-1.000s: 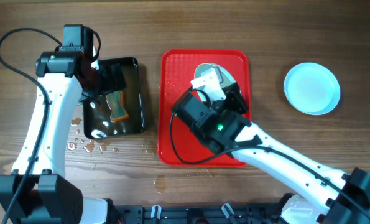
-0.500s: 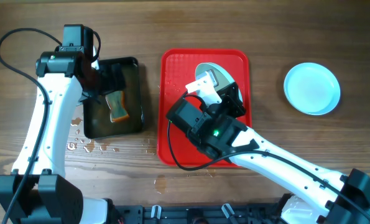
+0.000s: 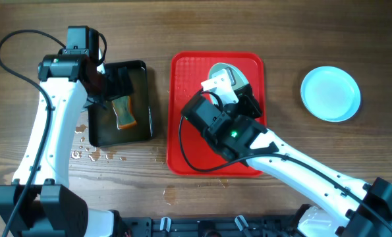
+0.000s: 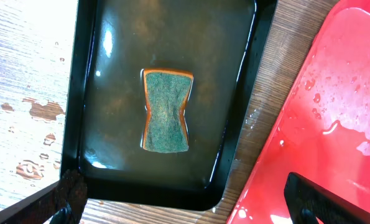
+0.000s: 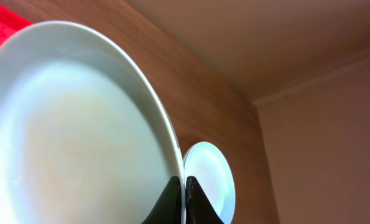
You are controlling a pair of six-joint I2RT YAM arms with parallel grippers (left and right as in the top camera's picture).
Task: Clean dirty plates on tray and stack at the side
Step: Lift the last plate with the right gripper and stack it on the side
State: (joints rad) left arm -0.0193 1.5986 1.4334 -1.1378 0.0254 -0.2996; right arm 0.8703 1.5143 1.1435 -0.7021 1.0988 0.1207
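Seemingly just two plates [image 5: 79, 143], one clamped by right gripper [image 5: 185, 188].

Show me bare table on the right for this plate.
Best patch for the held plate: bare wood below the table plate. The red tray's left strip is bare but wet. Crowded: the narrow gap between black tray and red tray, and the puddled wood beside the left arm.
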